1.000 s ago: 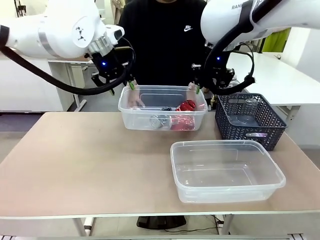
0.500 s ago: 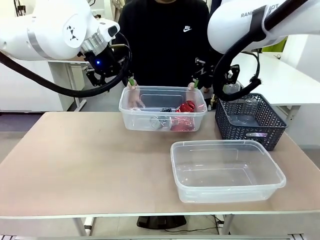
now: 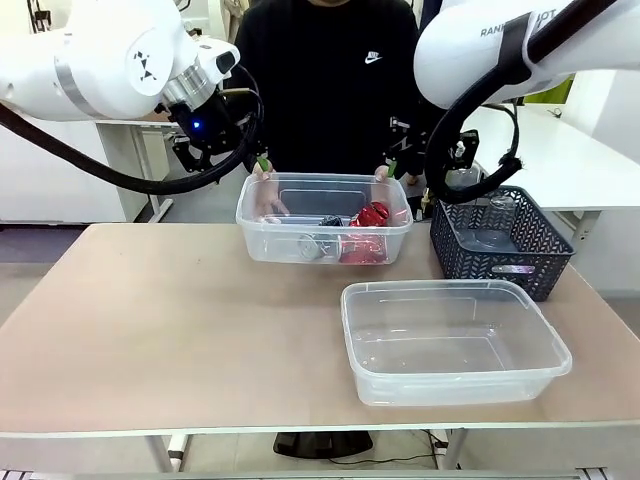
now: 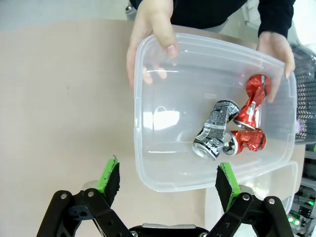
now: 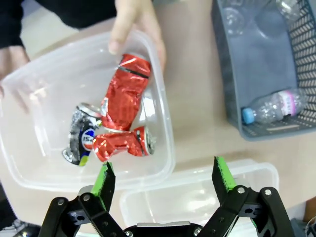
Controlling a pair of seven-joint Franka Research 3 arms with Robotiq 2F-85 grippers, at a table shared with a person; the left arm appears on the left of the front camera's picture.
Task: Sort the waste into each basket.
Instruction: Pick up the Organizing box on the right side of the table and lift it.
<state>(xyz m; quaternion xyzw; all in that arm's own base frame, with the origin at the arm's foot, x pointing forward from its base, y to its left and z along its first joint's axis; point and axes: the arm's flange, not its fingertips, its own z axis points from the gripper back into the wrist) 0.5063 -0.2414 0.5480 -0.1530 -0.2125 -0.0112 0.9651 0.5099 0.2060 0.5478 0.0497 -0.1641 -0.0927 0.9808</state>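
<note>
I see two crumpled red cans (image 5: 123, 94) and a silvery can (image 4: 215, 129) in the clear tub (image 3: 262, 238) that the person's hands (image 4: 150, 37) hold. My left gripper (image 4: 167, 185) and right gripper (image 5: 160, 185) hang spread above it.

A: How many tubs are on the table?
B: One clear one, the near tub (the far tub (image 3: 325, 214) is held up), plus one dark basket (image 3: 497, 240).

A: And cans?
B: Three, all crushed, all in the far tub: two red, the long red can (image 5: 123, 91) and the short red can (image 5: 121, 144), and one silver can (image 4: 215, 129).

A: Bottles?
B: One clear bottle (image 5: 269, 108) shows plainly in the basket. More clear plastic lies at its other end, but I cannot count it.

A: Hands on the far tub?
B: Two.
</note>
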